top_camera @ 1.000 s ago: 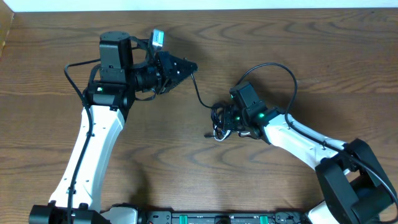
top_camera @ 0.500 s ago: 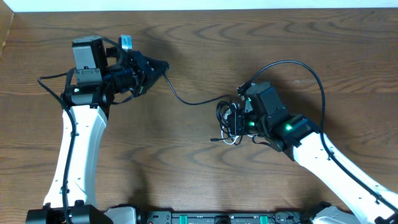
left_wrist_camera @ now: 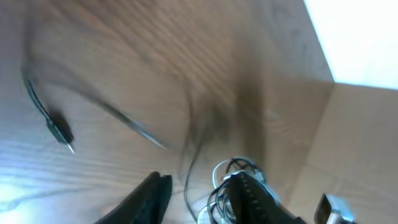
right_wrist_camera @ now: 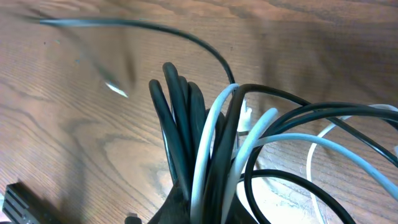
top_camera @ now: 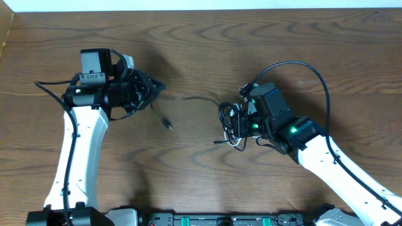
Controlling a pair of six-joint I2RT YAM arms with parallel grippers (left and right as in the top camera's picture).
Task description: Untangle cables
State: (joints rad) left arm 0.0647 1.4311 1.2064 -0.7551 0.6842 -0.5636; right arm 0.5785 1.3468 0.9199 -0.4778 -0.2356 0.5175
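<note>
A tangle of black and white cables [top_camera: 230, 122] lies right of the table's middle, and my right gripper [top_camera: 242, 124] is shut on it. In the right wrist view the bunched black and white strands [right_wrist_camera: 208, 134] rise straight out of the right gripper [right_wrist_camera: 205, 208]. One black cable [top_camera: 198, 98] trails left from the tangle, blurred, and its plug end [top_camera: 167, 123] is falling free above the wood. My left gripper [top_camera: 160, 88] hangs open just up and left of that plug. The left wrist view shows the left gripper [left_wrist_camera: 202, 199] with nothing between its fingers, the plug [left_wrist_camera: 60, 130] at far left and the tangle [left_wrist_camera: 229, 169] beyond.
The right arm's own thick black cable [top_camera: 314, 75] arcs above the table behind the tangle. The table's far edge [top_camera: 201, 9] runs along the top, with a cardboard panel [top_camera: 5, 31] at the far left corner.
My left gripper has opened and let go of the black cable it was pulling left. The plug end is dropping toward the table. The right arm has stayed put over the last half second.
</note>
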